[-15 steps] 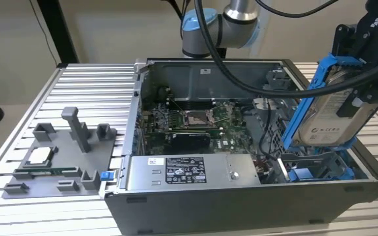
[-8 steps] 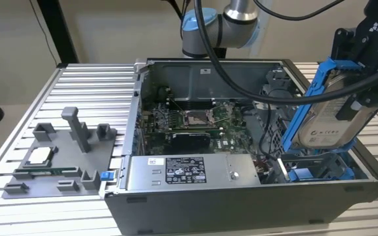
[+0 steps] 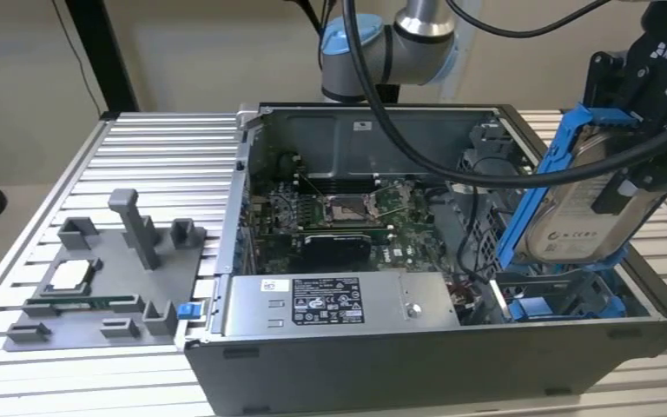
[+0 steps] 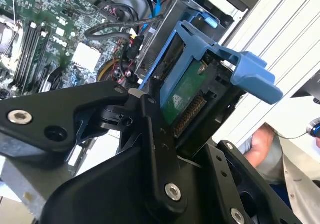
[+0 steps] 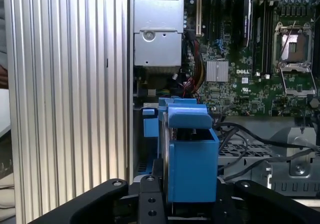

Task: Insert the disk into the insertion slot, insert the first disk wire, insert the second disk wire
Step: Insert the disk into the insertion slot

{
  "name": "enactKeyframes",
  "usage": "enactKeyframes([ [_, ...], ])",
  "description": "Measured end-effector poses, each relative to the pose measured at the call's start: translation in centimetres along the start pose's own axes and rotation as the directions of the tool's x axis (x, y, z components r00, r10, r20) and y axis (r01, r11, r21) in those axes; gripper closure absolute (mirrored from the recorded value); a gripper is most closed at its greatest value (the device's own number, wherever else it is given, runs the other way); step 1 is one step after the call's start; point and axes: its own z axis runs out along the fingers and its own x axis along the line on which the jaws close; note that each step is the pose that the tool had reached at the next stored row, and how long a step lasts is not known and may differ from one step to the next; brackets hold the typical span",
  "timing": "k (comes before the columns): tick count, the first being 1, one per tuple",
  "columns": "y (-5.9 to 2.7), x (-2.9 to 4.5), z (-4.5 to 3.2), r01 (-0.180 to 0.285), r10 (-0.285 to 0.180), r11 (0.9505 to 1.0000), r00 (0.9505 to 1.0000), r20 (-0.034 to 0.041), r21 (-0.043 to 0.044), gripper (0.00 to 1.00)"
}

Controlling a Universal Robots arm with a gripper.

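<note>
In the exterior view my gripper hangs at the right, above the open computer case, shut on the disk. The disk is a silver drive in a bright blue frame, held steeply tilted with its lower end just over the insertion slot, a bay with blue plastic rails in the case's right corner. In the second wrist view the disk's green board sits between my black fingers, and the bay lies beyond it. In the first wrist view the blue frame stands upright in the gripper. Black cables run loose beside the bay.
A grey labelled power-supply box lies along the case's front, with the motherboard behind it. A grey fixture with small parts stands on the ribbed aluminium table at the exterior view's left. A person's hand rests beyond the table edge.
</note>
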Motion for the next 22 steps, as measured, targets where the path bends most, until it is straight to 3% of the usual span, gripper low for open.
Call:
enactKeyframes([
  [8, 0.0, 0.0, 0.14, 0.0, 0.0, 1.0, 1.0, 0.0001, 0.0, 1.0],
  [19, -0.12, 0.24, 1.05, 0.0, 0.0, 1.0, 1.0, 0.0007, 0.0, 1.0],
  [22, -0.2, 0.57, 1.4, 0.0, 0.0, 1.0, 1.0, 0.0075, -0.0001, 1.0],
])
